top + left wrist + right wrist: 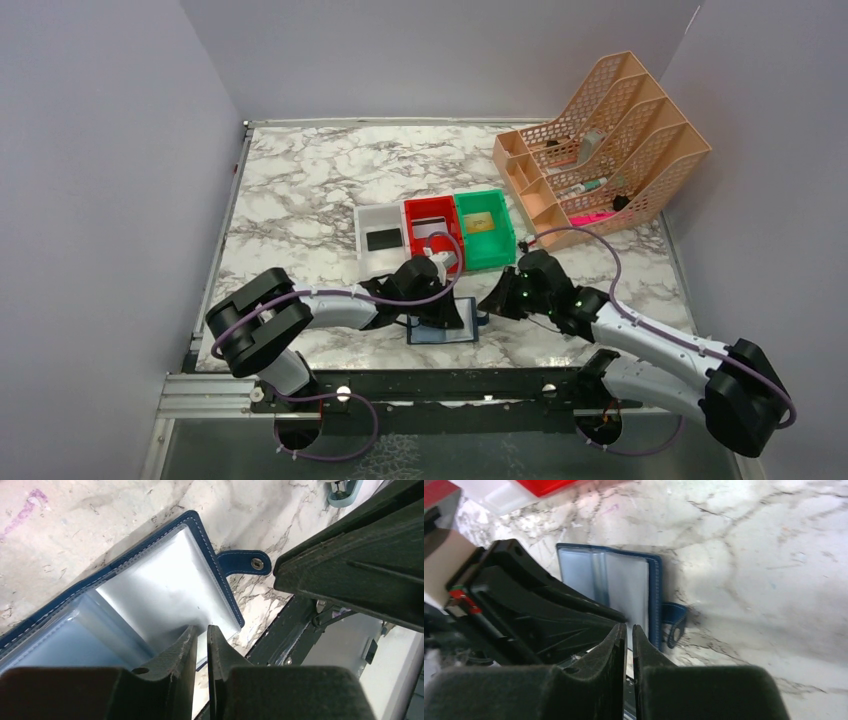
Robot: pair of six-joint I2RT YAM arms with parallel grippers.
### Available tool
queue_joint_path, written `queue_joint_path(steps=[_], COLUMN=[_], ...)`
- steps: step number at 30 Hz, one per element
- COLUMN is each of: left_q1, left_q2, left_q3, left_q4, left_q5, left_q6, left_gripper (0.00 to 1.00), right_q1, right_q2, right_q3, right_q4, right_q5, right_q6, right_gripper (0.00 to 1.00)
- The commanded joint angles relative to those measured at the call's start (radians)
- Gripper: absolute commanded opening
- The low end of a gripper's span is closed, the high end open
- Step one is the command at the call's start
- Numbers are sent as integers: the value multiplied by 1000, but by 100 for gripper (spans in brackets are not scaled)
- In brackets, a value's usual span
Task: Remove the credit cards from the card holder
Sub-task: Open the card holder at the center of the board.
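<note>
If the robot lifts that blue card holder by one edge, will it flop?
Probably floppy: the card holder lies spread open, with thin clear sleeves inside. It likely slides easily on the smooth marble table. Its snap tab sticks out and may dangle.

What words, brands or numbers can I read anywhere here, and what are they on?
No text is readable in any view.
Black card, pale card, gold card: any print is too small to read.
Pens in the peach organiser: labels too small to read.
Card holder and its snap tab: seen close up, no lettering shows.
</note>
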Motion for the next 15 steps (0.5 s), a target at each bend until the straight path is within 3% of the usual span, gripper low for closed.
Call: queue_joint_path(steps=[1, 8, 15], left_q1=[-7, -7, -6], left_q2=[-24, -33, -110], left_q3=[-20, -3, 48], left_q4=[-8, -51, -202], left_q5=[-31, -50, -142], left_q6=[12, 30, 90], left_gripper=[16, 16, 19], right_q1=[-1, -1, -1], right_q2=[59, 250, 401], right_q3=[48, 67, 57], right_q4=[114, 236, 166], right_q5=[-110, -258, -188], right_q6=[-45, -79, -91], right_gripper=[13, 12, 9])
